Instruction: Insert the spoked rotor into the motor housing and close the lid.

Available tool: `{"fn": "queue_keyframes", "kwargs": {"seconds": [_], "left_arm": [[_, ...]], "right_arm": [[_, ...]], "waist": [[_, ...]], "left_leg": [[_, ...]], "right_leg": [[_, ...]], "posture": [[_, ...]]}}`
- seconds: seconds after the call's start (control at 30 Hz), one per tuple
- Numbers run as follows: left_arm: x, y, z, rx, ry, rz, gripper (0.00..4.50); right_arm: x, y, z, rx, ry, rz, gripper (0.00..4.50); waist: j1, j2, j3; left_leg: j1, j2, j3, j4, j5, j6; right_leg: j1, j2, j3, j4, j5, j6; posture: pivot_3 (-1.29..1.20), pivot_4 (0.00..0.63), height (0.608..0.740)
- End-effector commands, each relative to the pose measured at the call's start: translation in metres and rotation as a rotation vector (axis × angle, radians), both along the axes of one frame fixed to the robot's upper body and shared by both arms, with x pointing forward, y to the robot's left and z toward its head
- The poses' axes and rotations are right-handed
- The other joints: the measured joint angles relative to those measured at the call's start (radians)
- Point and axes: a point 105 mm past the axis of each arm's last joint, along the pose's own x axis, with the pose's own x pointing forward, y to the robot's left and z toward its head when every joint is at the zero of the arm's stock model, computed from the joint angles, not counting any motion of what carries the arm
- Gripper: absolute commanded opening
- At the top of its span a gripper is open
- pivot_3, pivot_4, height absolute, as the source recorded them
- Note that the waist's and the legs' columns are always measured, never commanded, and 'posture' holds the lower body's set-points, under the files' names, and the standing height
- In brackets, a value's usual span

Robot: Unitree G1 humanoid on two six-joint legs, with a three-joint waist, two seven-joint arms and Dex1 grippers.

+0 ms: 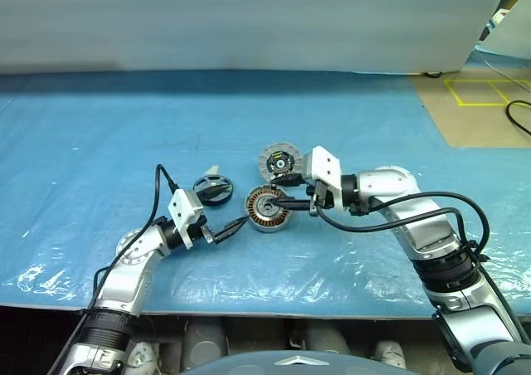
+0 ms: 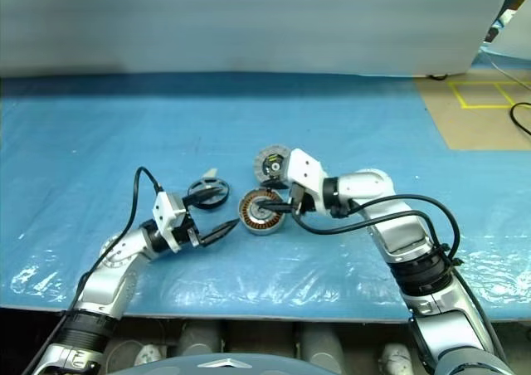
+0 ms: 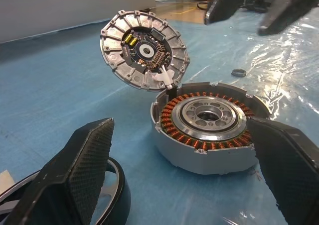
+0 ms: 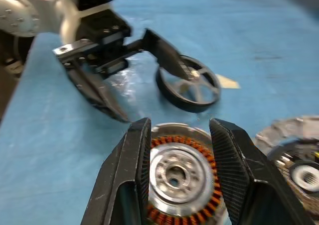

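Observation:
The motor housing (image 1: 266, 208), a silver ring with copper windings, lies flat on the blue sheet. The lid (image 1: 278, 161) stands tilted at its far edge, white-segmented face towards me. The spoked rotor (image 1: 212, 188), a dark ring with pale spokes, lies just left of the housing. My left gripper (image 1: 228, 211) is open wide and level, one finger by the rotor (image 3: 112, 195) and the other at the near side of the housing (image 3: 207, 130). My right gripper (image 4: 177, 135) hovers well above the housing (image 4: 177, 177), fingers apart, nothing between them.
A small black ring (image 3: 239, 72) lies on the sheet beyond the housing. The blue sheet (image 1: 99, 126) covers most of the table, whose front edge runs close to my arms. Bare brown table top with yellow tape (image 1: 477, 93) lies at the far right.

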Motion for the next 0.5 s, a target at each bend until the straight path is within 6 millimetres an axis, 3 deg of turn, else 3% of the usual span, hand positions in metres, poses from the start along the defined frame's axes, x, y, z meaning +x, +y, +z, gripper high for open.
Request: {"fn": "queue_keyframes", "kwargs": {"seconds": [0.03,0.27,0.5], "left_arm": [[-0.003,-0.007,0.014,-0.015,-0.048,-0.048,4.50],[0.002,-0.008,0.015,-0.010,-0.043,-0.073,4.50],[0.004,-0.010,0.016,-0.008,-0.041,-0.091,4.50]], "right_arm": [[0.011,-0.031,0.007,0.028,-0.079,-0.141,1.91],[0.006,-0.088,-0.021,-0.012,-0.080,-0.345,1.91],[0.000,-0.114,-0.058,-0.085,-0.020,-0.442,1.91]], "waist": [[0.003,0.000,0.000],[0.013,0.000,0.000],[0.012,0.000,0.000]], "left_leg": [[0.000,0.000,0.000,0.000,0.000,0.000],[0.000,0.000,0.000,-0.001,0.000,0.000],[0.001,0.000,0.000,0.000,0.000,0.000]], "right_leg": [[0.000,0.000,0.000,0.000,0.000,0.000],[0.000,0.000,0.000,-0.001,0.000,0.000],[0.000,0.000,0.000,-0.001,0.000,0.000]], "posture": [[0.00,0.150,0.740],[0.00,0.150,0.740],[0.00,0.150,0.740]]}}
